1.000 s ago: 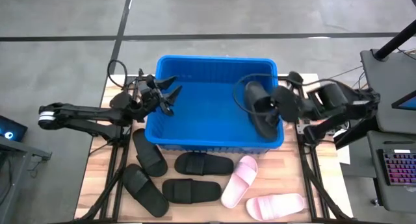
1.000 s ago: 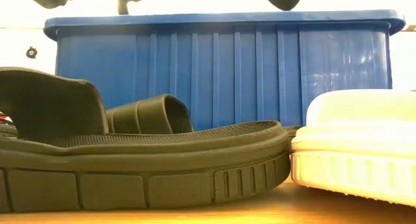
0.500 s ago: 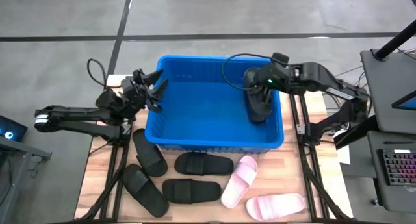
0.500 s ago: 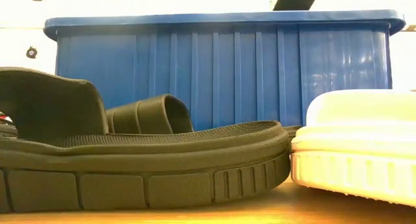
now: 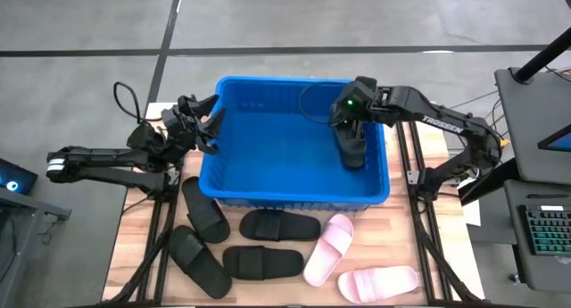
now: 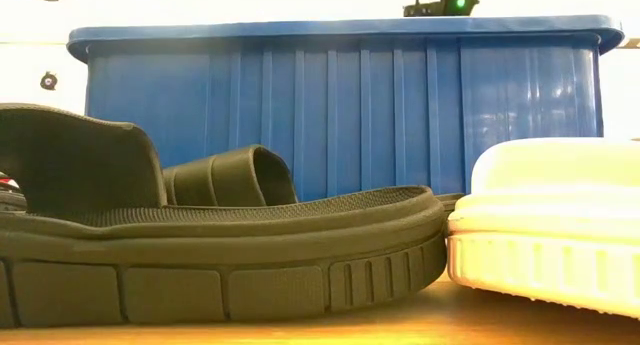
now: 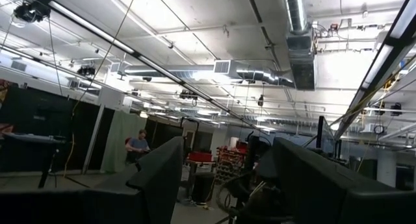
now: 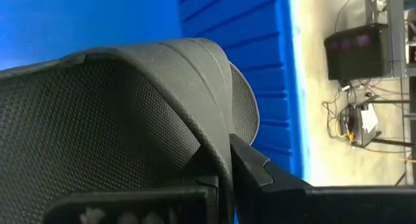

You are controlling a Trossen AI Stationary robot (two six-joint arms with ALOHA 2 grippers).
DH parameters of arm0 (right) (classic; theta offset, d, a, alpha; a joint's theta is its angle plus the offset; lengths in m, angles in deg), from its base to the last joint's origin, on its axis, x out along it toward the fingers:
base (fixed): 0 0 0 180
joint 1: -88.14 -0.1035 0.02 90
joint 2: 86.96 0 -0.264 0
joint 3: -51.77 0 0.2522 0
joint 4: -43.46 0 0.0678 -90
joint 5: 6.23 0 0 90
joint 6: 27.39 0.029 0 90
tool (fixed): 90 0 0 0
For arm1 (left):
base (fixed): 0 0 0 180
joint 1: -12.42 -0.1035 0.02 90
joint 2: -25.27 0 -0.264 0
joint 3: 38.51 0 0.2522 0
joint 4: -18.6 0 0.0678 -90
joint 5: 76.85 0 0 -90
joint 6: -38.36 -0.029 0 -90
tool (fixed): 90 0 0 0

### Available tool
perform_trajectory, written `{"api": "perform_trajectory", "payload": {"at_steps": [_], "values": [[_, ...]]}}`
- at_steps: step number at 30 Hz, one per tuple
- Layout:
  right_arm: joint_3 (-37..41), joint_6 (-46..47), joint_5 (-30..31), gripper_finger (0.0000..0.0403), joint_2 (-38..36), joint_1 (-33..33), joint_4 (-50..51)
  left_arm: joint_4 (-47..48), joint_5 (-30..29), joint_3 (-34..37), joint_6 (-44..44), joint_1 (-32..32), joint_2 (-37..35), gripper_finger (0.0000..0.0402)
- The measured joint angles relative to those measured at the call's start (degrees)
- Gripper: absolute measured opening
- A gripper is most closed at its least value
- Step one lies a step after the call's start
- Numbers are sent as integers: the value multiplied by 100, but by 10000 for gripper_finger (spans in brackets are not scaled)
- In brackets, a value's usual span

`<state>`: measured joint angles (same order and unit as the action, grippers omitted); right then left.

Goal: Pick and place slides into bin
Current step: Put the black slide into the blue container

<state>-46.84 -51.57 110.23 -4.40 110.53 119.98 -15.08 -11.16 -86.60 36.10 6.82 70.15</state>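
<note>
The blue bin [image 5: 268, 147] stands at the middle of the table; its near wall fills the low view [image 6: 340, 105]. My right gripper [image 5: 350, 129] reaches down into the bin's right part, shut on a black slide [image 5: 353, 153]. My left gripper [image 5: 203, 126] is open and empty just outside the bin's left rim, its fingers [image 7: 156, 178] tipped up toward the ceiling. Several black slides [image 5: 279, 225] and two pink slides [image 5: 328, 247] lie flat on their soles on the table in front of the bin. My right gripper pinches the black slide's wide strap [image 8: 218, 152] at its edge between its two fingers [image 8: 266, 178]. The fingers come from above, pointing down into the bin. The slide hangs on end below them near the bin's right wall; whether it touches the bin's floor I cannot tell.
The slides in front of the bin lie close together: black ones at the near left [image 5: 198, 259], pink ones at the near right [image 5: 379, 279]. One black slide [image 6: 200, 235] and a pink one [image 6: 550, 225] fill the low view's foreground. A desk with a keyboard [image 5: 544, 228] stands off the table's right.
My right gripper has swung from the bin's right rim toward the far edge and gone down into the bin with the black slide, which has tipped from lying over the rim to hanging on end inside. My left gripper has drawn back toward the table's left edge, clear of the bin.
</note>
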Motion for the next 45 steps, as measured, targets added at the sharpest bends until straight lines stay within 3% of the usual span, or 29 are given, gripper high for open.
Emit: {"api": "perform_trajectory", "payload": {"at_steps": [21, 30, 39, 45], "values": [[2257, -861, 68, 9, 0, 741, -2264, -4, 0, 4, -284, 0, 24, 223], [2835, -946, 765, 9, 0, 793, -2709, -3, 0, 7, -291, 0, 44, 223], [3123, -1036, 744, 9, 2, 864, -3198, -2, 0, 7, -295, -1, 68, 223], [3200, -976, 287, 9, 2, 955, -3206, -2, 0, 7, -295, -1, 72, 223]]}}
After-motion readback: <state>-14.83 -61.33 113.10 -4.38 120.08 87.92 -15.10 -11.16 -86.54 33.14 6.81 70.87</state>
